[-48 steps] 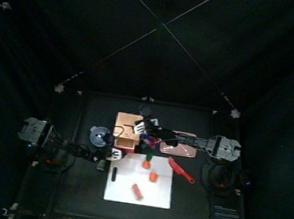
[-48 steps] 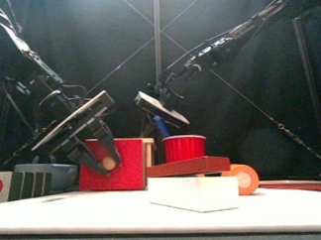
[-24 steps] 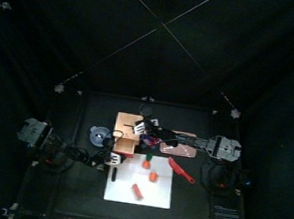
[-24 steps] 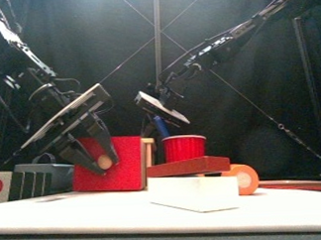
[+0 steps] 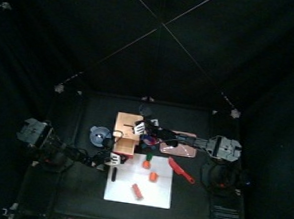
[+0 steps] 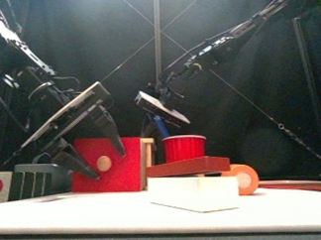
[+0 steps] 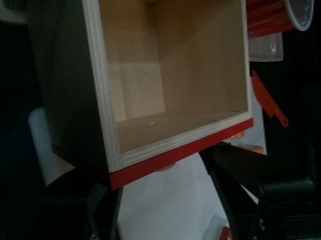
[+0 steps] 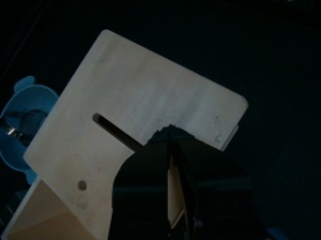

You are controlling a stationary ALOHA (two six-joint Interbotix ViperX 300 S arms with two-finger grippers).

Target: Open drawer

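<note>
A wooden cabinet (image 5: 130, 128) stands at the table's back middle. Its drawer (image 7: 170, 75) has a red front (image 6: 106, 164) with a round wooden knob (image 6: 104, 165) and stands pulled out, its bare inside showing in the left wrist view. My left gripper (image 6: 87, 152) is open; its jaws straddle the red front (image 7: 170, 159), apart from the knob. It also shows in the top view (image 5: 106, 159). My right gripper (image 6: 160, 106) is shut on the cabinet's top panel (image 8: 138, 103) from above and holds it at the edge.
A red cup (image 6: 185, 148), a dark red block (image 6: 189, 167), a white block (image 6: 193, 193) and an orange toy carrot piece sit to the right of the drawer. A blue-grey bowl (image 6: 40, 180) stands at the left. A white sheet (image 5: 138, 186) lies in front.
My left gripper has let go of the knob, opened and drawn back towards the front left. The drawer has come out further. The right arm has not moved.
</note>
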